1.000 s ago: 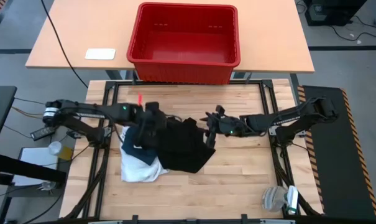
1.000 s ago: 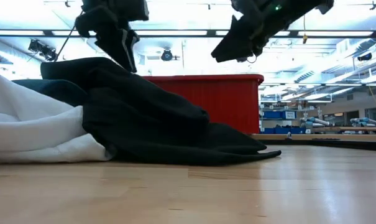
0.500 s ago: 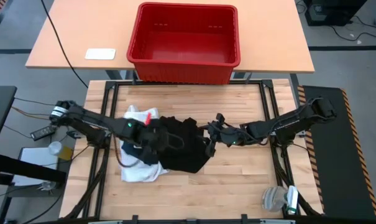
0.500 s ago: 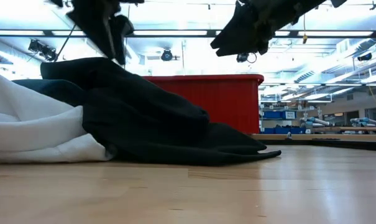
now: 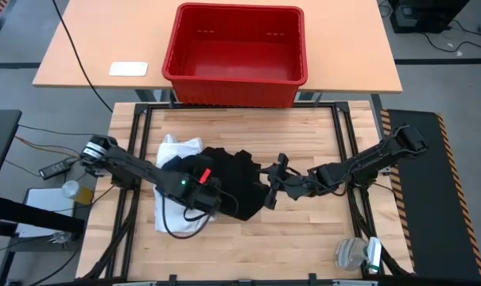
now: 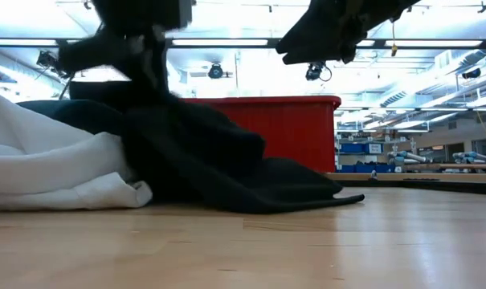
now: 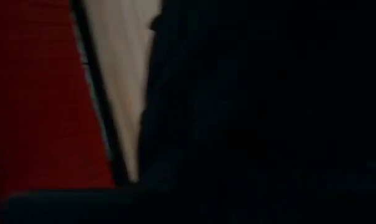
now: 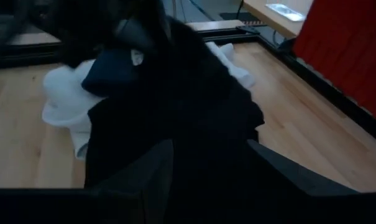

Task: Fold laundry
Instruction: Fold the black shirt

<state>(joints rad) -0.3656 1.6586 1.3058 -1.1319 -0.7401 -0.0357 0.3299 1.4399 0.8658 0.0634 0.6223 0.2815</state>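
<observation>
Working left to right, my left claw (image 5: 211, 193) presses into the black garment (image 5: 236, 179) piled over the white shirt (image 5: 173, 218) mid-table, grip unconfirmed, so I should pinch one layer only while my right claw (image 5: 273, 184) waits open beside it.

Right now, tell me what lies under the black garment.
The white shirt sticks out from beneath the black garment on the left, with a dark blue piece at the edge. Anything deeper under the pile is covered.

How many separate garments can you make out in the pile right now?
3 at least: a white shirt on the pile's left, a dark blue piece lying on it, and a large black garment draped over the middle. More may be hidden underneath.
</observation>
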